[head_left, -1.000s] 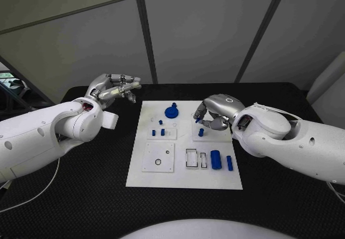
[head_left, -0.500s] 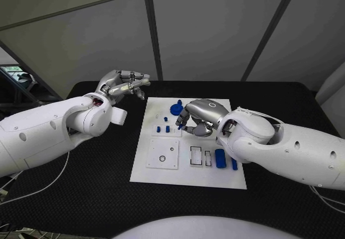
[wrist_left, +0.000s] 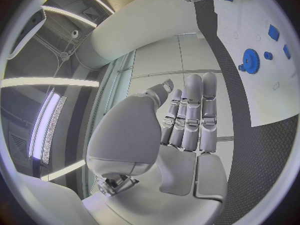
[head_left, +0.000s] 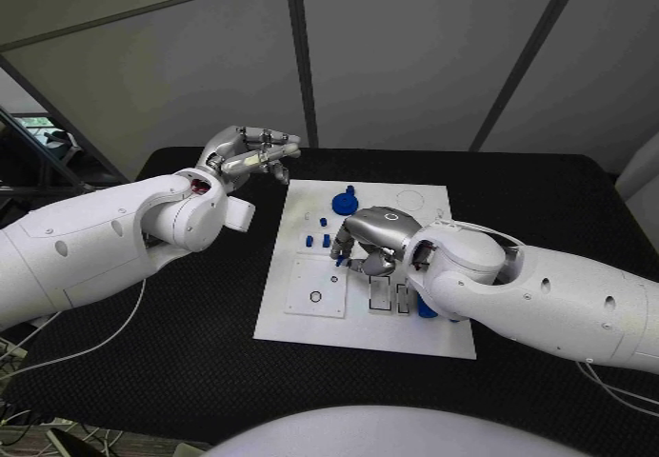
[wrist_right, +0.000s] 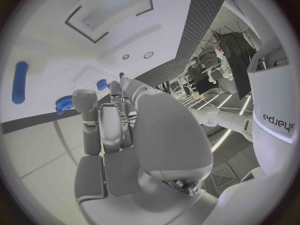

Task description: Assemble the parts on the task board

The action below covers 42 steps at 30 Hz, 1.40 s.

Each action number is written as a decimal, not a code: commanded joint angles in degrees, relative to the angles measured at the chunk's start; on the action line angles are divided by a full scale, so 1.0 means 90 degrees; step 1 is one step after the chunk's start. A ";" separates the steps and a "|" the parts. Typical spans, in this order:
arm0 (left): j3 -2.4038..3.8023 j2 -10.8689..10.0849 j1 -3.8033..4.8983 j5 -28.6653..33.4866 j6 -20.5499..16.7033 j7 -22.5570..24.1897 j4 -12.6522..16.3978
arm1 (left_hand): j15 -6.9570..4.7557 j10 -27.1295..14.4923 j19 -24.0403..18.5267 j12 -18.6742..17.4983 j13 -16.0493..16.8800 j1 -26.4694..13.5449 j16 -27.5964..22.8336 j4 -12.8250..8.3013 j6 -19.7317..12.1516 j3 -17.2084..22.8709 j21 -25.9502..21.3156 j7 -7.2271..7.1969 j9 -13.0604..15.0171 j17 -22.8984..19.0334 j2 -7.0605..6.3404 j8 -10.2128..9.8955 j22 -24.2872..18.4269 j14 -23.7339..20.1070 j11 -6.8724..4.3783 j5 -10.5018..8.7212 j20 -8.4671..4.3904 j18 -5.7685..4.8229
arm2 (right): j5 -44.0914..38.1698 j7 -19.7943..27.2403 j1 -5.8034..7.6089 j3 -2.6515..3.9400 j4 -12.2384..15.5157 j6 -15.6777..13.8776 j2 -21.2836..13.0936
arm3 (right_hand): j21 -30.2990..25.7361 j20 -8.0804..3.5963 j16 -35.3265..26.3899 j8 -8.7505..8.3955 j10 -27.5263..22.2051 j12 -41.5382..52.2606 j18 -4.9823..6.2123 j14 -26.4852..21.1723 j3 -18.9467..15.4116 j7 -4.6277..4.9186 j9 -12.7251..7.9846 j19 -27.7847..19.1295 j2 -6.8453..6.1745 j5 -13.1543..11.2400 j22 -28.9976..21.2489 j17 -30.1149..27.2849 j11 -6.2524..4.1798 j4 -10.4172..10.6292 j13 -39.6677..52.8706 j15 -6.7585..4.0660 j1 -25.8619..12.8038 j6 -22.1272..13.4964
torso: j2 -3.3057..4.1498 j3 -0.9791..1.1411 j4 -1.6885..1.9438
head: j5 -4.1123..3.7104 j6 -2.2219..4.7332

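On the black table (head_left: 165, 381) I see the white task board (head_left: 364, 328) in the middle. My right hand (head_left: 369, 240) hangs over the board's centre, fingers curled downward; I cannot tell if it holds a part. My left hand (head_left: 250, 152) is raised beside the board's far left corner, fingers together and straight, holding nothing. A blue gear (head_left: 345, 201) lies near the far edge, small blue pegs (head_left: 309, 241) stand just left of my right hand, and a blue cylinder (head_left: 425, 307) is partly hidden under my right arm.
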 commanded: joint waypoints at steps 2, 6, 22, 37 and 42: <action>0.0005 0.0015 0.0012 0.0035 0.0047 0.0001 0.0011 | 0.0011 -0.0025 0.0030 0.0032 -0.0010 -0.0023 -0.0034 0.0020 -0.0016 -0.0021 -0.0047 0.0025 -0.0007 -0.0009 0.0042 0.0033 -0.0010 -0.0035 0.0013 -0.0011 0.0020 -0.0111 | -0.0126 0.0010 -0.0049 -0.0002 -0.0030 0.0315 0.0055 | 0.0045 0.0027 0.0014 -0.0001 0.0030 -0.0029 -0.0077 0.0221 0.0029 0.0034 0.0010 0.0032 -0.0011 0.0029 0.0009 -0.0016 0.0001 0.0004 0.0009 -0.0023 -0.0083 0.0024 | 0.0003 0.0002 -0.0004 | 0.0040 -0.0033; 0.0005 0.0025 0.0012 0.0035 0.0054 -0.0003 0.0008 | 0.0011 -0.0026 0.0030 0.0033 -0.0010 -0.0024 -0.0034 0.0020 -0.0017 -0.0022 -0.0048 0.0025 -0.0007 -0.0009 0.0042 0.0033 -0.0011 -0.0035 0.0013 -0.0011 0.0020 -0.0111 | -0.0147 -0.0002 -0.0079 -0.0003 -0.0061 0.0349 0.0096 | 0.0046 0.0028 0.0015 -0.0001 0.0029 -0.0030 -0.0077 0.0220 0.0030 0.0034 0.0010 0.0031 -0.0011 0.0030 0.0010 -0.0015 0.0000 0.0003 0.0009 -0.0023 -0.0086 0.0024 | 0.0000 0.0002 0.0000 | 0.0054 -0.0057; 0.0005 0.0047 0.0013 0.0035 0.0088 -0.0034 -0.0015 | 0.0012 -0.0031 0.0031 0.0035 -0.0010 -0.0028 -0.0036 0.0022 -0.0021 -0.0026 -0.0054 0.0027 -0.0007 -0.0012 0.0040 0.0033 -0.0016 -0.0037 0.0015 -0.0012 0.0021 -0.0111 | -0.0213 -0.0018 -0.0157 -0.0005 -0.0142 0.0382 0.0205 | 0.0046 0.0030 0.0012 -0.0003 0.0028 -0.0035 -0.0076 0.0217 0.0031 0.0034 0.0011 0.0026 -0.0010 0.0033 0.0009 -0.0022 0.0001 0.0000 0.0010 -0.0021 -0.0095 0.0022 | 0.0000 0.0001 -0.0003 | 0.0097 -0.0111; 0.0004 0.0059 0.0013 0.0035 0.0117 -0.0071 -0.0029 | 0.0015 -0.0037 0.0032 0.0038 -0.0010 -0.0040 -0.0039 0.0029 -0.0026 -0.0032 -0.0062 0.0029 -0.0007 -0.0015 0.0042 0.0034 -0.0023 -0.0039 0.0017 -0.0013 0.0023 -0.0112 | -0.0350 -0.0110 -0.0169 -0.0005 -0.0199 0.0540 0.0258 | 0.0045 0.0034 0.0010 -0.0005 0.0026 -0.0043 -0.0074 0.0213 0.0028 0.0035 0.0012 0.0017 -0.0012 0.0030 0.0006 -0.0028 0.0003 -0.0001 0.0012 -0.0019 -0.0121 0.0018 | -0.0003 0.0004 -0.0004 | 0.0111 -0.0138; 0.0004 0.0059 0.0013 0.0035 0.0125 -0.0082 -0.0031 | 0.0016 -0.0043 0.0032 0.0039 -0.0010 -0.0044 -0.0041 0.0031 -0.0031 -0.0036 -0.0067 0.0030 -0.0008 -0.0017 0.0041 0.0034 -0.0027 -0.0040 0.0018 -0.0013 0.0024 -0.0112 | -0.0513 -0.0131 -0.0175 -0.0006 -0.0233 0.0557 0.0289 | 0.0046 0.0036 0.0004 -0.0008 0.0023 -0.0048 -0.0074 0.0209 0.0026 0.0035 0.0012 0.0013 -0.0014 0.0028 0.0007 -0.0041 0.0004 -0.0003 0.0013 -0.0017 -0.0135 0.0014 | -0.0003 0.0002 -0.0004 | 0.0110 -0.0124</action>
